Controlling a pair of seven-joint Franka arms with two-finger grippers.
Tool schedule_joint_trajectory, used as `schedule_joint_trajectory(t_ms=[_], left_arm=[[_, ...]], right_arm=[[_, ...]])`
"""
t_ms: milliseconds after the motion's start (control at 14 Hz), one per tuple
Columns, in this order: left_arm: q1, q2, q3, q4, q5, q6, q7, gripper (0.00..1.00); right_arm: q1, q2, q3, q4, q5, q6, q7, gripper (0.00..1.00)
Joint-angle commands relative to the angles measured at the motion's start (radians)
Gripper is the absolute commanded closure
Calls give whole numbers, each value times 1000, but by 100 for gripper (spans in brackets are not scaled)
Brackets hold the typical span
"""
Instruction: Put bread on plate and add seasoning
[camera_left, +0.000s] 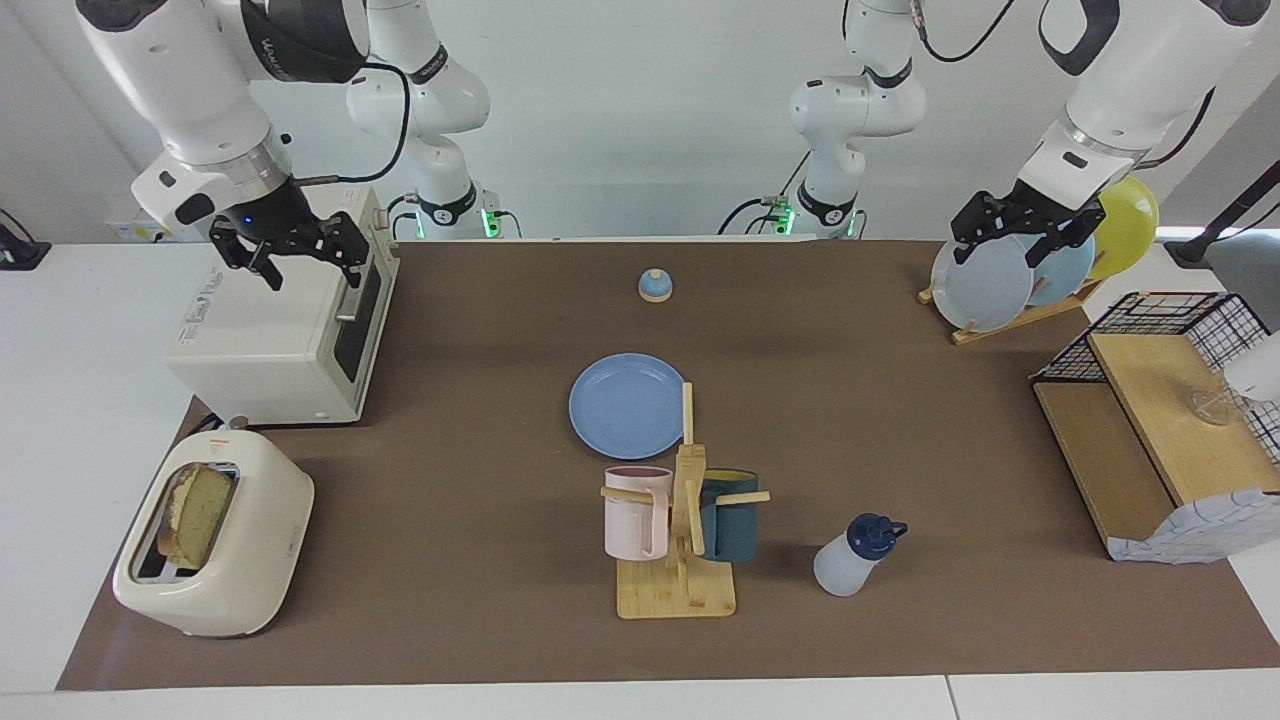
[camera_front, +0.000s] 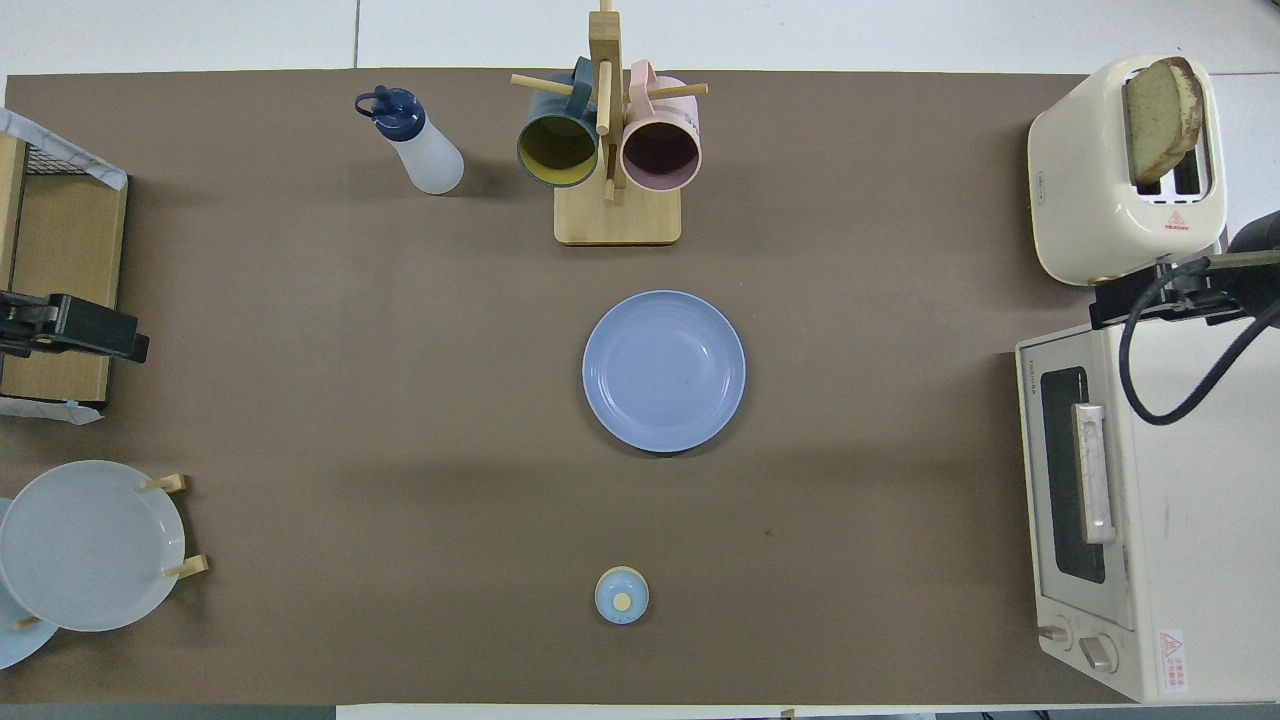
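right gripper (camera_left: 295, 250): upper left of the facing frame, raised over the toaster oven (camera_left: 285, 335), jaws wide, holding nothing.
left gripper (camera_left: 1025, 228): upper right, near the racked plates (camera_left: 985, 285), open and empty.
plate (camera_left: 627, 405): frame centre, bare.
bread (camera_left: 195, 515): lower left, upright in the toaster (camera_left: 215, 545); a pull off vertical could jam it in the slot.
seasoning (camera_left: 855, 555): low, right of centre; its slim body could tip if nudged.
views: only the overhead frame looks down into the two mugs (camera_front: 605, 150).

one camera sits high across the table, facing me and my arm bases. the other hangs above my end, looking steeply down and forward. both share the brown mat (camera_left: 480, 420), half a turn apart.
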Motion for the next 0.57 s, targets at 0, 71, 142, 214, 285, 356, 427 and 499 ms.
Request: schedule_joint_trajectory(t_ms=[0,71,142,214,285,356,427,499], left_arm=[[3,-13,2,-8,-9,4,17,0],[3,-15,4,-8,-9,1,20,0],[1,-16,2,-11,-8,-3,36,0],[1,-21,2,-13,-9,-3,62,0],[3,-23,2,-22,-9,6,67,0],[-6,-26,2,-28,-9,18,61,0],[-11,-24,2,-30,-9,68,58,0],[-10,-24,2,-30,-8,75,63,0]], right_arm=[[-3,6,1,8,20,9,15,0],[-3,6,1,8,20,9,15,0],[-3,6,1,10,20,12,15,0],[-3,5,1,-4,20,53,12,0],[-3,11,1,-14,16,120,10,0],[-8,35,1,-22,11,207,7,0],[-12,81,1,-6,5,279,-8,0],[-17,113,1,7,-7,351,-20,0]])
